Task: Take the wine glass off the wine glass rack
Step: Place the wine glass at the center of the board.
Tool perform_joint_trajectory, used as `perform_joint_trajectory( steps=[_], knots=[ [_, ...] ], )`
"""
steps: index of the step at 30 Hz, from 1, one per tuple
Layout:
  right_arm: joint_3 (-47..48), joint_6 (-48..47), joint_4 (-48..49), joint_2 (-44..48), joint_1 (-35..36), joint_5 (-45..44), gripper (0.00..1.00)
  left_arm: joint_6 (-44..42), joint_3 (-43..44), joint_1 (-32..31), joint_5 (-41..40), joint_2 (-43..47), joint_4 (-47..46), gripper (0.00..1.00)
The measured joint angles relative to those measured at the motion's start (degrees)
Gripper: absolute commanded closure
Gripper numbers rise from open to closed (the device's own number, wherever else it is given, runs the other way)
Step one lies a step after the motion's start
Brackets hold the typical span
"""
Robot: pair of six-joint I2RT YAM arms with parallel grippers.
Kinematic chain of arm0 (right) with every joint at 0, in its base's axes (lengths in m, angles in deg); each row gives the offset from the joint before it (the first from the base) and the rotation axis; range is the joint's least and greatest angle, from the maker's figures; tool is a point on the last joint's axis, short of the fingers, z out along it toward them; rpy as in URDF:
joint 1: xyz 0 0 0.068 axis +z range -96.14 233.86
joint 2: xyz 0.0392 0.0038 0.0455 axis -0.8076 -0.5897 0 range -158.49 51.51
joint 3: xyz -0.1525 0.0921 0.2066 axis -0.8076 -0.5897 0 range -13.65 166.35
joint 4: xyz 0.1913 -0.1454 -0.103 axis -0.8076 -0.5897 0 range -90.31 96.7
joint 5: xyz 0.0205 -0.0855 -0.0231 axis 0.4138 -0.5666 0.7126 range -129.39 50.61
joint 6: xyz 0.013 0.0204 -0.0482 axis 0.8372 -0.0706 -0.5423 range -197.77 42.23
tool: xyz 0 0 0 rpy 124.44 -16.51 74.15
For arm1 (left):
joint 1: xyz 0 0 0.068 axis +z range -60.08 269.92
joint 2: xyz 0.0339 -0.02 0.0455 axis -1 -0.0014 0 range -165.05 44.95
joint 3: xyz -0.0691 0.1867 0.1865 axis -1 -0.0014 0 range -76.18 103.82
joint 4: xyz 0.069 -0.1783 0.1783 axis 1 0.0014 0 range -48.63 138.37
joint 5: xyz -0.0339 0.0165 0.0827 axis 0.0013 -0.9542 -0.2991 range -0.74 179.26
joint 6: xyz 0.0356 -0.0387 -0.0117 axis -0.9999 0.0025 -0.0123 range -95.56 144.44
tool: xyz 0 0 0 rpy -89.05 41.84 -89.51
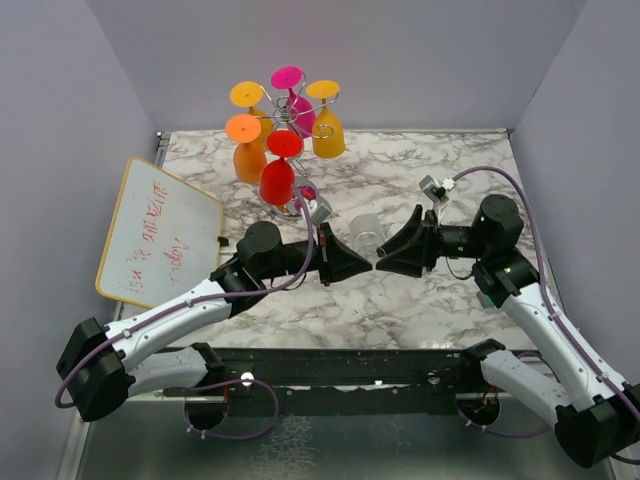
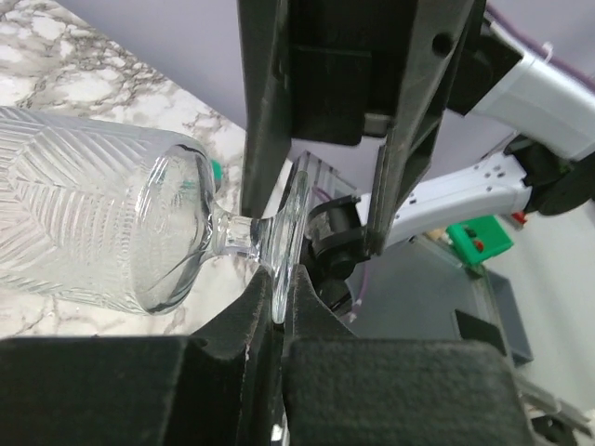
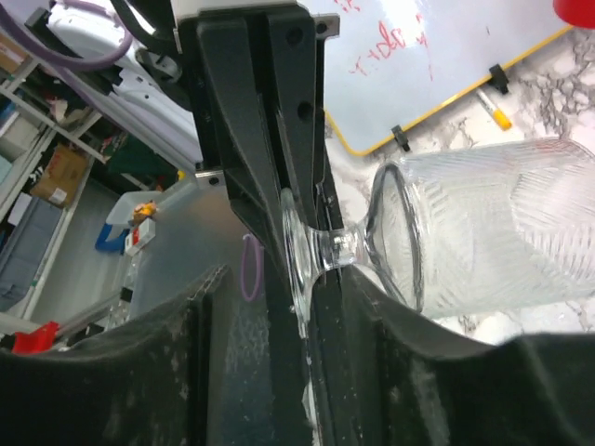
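Observation:
A clear ribbed wine glass [image 1: 366, 236] lies on its side in the air above the marble table, where both arms meet. My left gripper [image 1: 366, 266] is shut on the glass's round foot [image 2: 284, 243]; the bowl [image 2: 93, 223] sticks out to one side. My right gripper [image 1: 381, 266] faces it from the other side. Its fingers [image 3: 200, 325] stand apart on either side of the foot [image 3: 299, 255], with a gap showing on one side. The chrome wine glass rack [image 1: 292, 118] stands at the back left, with several coloured glasses hanging from it.
A whiteboard [image 1: 160, 232] with red writing lies at the left table edge, with a marker [image 3: 495, 108] beside it. Grey walls close in the back and both sides. The rack's round base [image 1: 303, 207] sits just behind my left wrist.

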Motion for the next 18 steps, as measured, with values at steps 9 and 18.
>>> perform_joint_trajectory(
  steps=[9, 18],
  knots=[
    [3.72, -0.17, -3.04, -0.68, 0.02, -7.80, 0.14, -11.23, -7.13, -0.46, 0.09, 3.98, 0.52, 1.00],
    [13.20, -1.16, -6.69, -14.71, -0.02, -11.06, 0.14, -23.12, -13.97, -0.48, 6.08, 10.75, -0.37, 1.00]
  ],
)
